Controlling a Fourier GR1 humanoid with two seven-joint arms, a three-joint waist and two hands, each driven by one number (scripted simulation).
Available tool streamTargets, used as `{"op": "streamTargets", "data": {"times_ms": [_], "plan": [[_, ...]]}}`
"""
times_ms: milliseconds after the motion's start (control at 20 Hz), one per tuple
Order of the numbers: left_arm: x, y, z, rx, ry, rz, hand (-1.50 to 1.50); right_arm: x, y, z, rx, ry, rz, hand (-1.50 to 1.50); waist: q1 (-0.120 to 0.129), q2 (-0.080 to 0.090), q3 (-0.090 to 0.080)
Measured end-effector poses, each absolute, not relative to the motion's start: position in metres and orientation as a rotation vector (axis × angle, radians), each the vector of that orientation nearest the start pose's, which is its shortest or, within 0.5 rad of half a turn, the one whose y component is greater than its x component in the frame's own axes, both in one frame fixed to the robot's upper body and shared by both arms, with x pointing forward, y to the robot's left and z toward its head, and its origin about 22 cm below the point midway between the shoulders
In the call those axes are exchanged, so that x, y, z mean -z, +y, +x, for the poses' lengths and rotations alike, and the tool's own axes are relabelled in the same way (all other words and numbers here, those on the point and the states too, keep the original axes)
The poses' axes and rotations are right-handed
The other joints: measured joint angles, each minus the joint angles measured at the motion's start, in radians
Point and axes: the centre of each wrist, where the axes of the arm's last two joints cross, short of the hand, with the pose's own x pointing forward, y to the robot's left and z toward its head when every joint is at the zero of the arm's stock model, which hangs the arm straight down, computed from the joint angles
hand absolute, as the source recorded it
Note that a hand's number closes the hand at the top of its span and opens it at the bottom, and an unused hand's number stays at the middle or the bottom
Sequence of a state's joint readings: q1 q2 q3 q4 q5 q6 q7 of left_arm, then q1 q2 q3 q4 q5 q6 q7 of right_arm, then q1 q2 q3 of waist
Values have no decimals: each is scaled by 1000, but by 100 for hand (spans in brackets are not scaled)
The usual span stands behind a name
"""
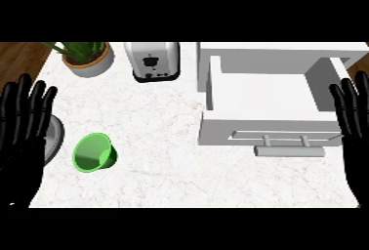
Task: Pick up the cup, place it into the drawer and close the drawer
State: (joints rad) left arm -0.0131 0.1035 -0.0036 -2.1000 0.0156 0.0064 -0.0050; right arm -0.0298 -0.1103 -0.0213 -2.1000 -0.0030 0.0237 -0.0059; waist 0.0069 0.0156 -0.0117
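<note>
A green cup [93,152] lies tipped on the white marble counter at the lower left, its mouth toward me. The white drawer [216,128] stands pulled open at the right, its inside bare, with a grey handle [290,151] on its front. My left hand [20,132] is at the left edge, fingers straight and pointing up, a short way left of the cup and not touching it. My right hand [355,122] is at the right edge, fingers straight, beside the drawer's right wall. Neither hand holds anything.
A silver toaster [152,61] stands at the back centre, a potted plant [86,57] at the back left. A dark round rim [54,136] shows partly behind my left hand. Wood floor lies beyond the counter's left edge.
</note>
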Motion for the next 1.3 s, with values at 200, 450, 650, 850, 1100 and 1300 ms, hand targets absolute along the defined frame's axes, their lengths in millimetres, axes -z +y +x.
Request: {"op": "streamTargets", "data": {"times_ms": [200,450,650,850,1100,1300], "plan": [[-118,244,205,104,-2110,28,-150,-133,-235,211,-143,-2107,-36,-150,-3,-10,7],[-108,246,201,26,-2048,-75,-150,-128,-233,210,-129,-2043,62,-150,-4,-14,10],[-109,252,207,-21,-2010,-135,-150,-126,-233,213,-117,-2014,109,-150,-6,-15,11],[-105,253,210,-45,-1992,-153,-150,-124,-228,221,-120,-2000,132,-150,-6,-16,11],[-106,241,213,-56,-1988,-160,-150,-124,-227,226,-118,-2004,132,-150,-6,-16,12],[-101,240,223,-63,-1974,-150,-150,-124,-229,217,-118,-2003,136,-150,-8,-16,12]]}}
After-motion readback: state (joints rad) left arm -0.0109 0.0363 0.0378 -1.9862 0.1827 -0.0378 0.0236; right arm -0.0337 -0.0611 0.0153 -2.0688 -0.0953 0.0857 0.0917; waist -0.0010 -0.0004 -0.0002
